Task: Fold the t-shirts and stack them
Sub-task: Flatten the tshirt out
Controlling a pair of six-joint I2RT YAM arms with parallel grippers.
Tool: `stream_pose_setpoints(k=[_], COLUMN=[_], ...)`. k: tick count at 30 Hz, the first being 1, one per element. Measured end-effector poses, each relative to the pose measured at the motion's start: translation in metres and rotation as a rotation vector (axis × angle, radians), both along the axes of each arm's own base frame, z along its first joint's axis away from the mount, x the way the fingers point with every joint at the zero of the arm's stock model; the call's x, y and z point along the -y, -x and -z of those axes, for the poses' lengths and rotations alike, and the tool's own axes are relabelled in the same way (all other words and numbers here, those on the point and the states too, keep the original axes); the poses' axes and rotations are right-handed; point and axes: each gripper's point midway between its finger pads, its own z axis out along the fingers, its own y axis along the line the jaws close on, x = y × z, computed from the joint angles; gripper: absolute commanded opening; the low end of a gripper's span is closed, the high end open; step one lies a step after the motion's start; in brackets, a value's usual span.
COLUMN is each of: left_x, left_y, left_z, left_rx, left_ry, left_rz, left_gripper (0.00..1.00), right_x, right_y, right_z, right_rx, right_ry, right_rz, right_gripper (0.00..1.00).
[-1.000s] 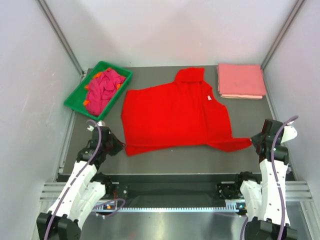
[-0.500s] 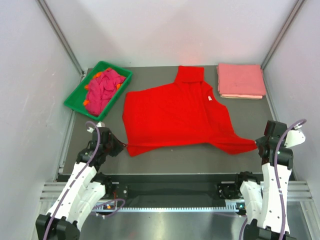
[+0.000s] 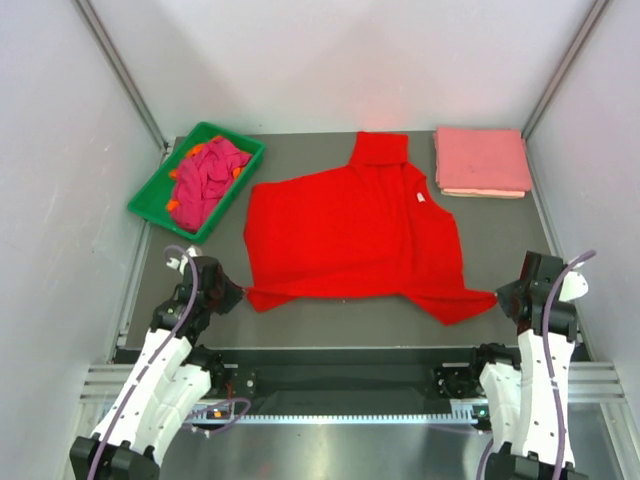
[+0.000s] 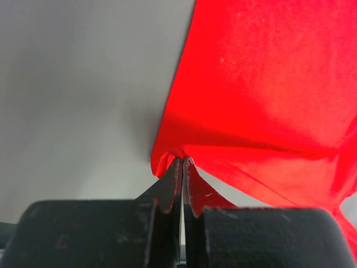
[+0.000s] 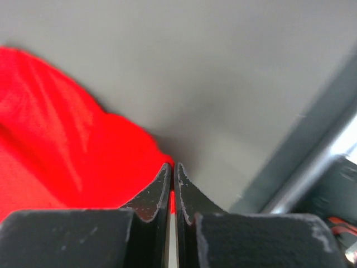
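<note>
A bright red t-shirt (image 3: 350,230) lies spread over the middle of the dark mat, a small white neck label (image 3: 419,196) showing near its far right. My left gripper (image 3: 243,296) is shut on the shirt's near left corner (image 4: 167,159). At the near right, my right gripper (image 3: 498,294) is shut on the tip of the shirt's right corner (image 5: 159,159). Both pinched corners are drawn out towards the sides. A folded salmon pink t-shirt (image 3: 481,160) rests at the far right. Crumpled magenta and orange t-shirts (image 3: 205,175) fill the green tray.
The green plastic tray (image 3: 150,195) stands at the far left of the mat. White walls with metal rails (image 3: 120,70) close in both sides. A metal frame edge (image 5: 312,162) runs just right of my right gripper.
My right gripper swung outward with the shirt's corner, then came back inward and nearer, so that corner now sags. The left gripper stayed nearly still with its corner.
</note>
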Motion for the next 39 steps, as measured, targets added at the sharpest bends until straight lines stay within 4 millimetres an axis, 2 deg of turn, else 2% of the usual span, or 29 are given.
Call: stream_pose_setpoints(k=[3,7,12,17,20,25,27,33,36,39], left_x=[-0.002,-0.006,-0.008,-0.007,-0.006,0.004,0.015,0.05,0.055,0.053], left_y=[-0.002,-0.006,-0.014,-0.017,-0.017,-0.015,-0.011,0.008,0.014,0.02], left_z=[0.005,0.013,0.015,0.018,0.016,0.009,0.007,0.007,0.009,0.01], left_rx=[-0.022,-0.05,-0.052,-0.062,-0.054,-0.022,-0.013,-0.006,-0.013,-0.021], left_ry=[-0.015,-0.04,-0.058,-0.059,-0.057,-0.06,-0.065,-0.063,-0.068,-0.078], left_rz=[-0.009,-0.025,-0.039,-0.037,-0.029,0.013,0.05,0.148,0.153,0.139], left_gripper=[0.0,0.0,0.0,0.0,0.0,0.0,0.0,0.0,0.0,0.0], right_x=[-0.01,-0.01,-0.006,-0.004,0.002,0.017,0.021,0.02,0.021,0.023], right_y=[-0.016,-0.025,-0.039,-0.042,-0.045,-0.053,-0.049,-0.018,0.001,0.013], right_z=[0.012,0.023,0.024,0.026,0.009,-0.053,-0.068,-0.065,-0.066,-0.079], right_rx=[0.006,-0.039,-0.031,-0.053,-0.045,0.065,0.091,0.034,0.001,0.009], right_ry=[-0.052,-0.07,-0.054,-0.045,-0.012,0.092,0.124,0.148,0.166,0.196], right_rz=[-0.068,-0.089,-0.114,-0.127,-0.12,-0.094,-0.084,-0.074,-0.058,-0.04], right_gripper=[0.0,0.0,0.0,0.0,0.0,0.0,0.0,0.0,0.0,0.0])
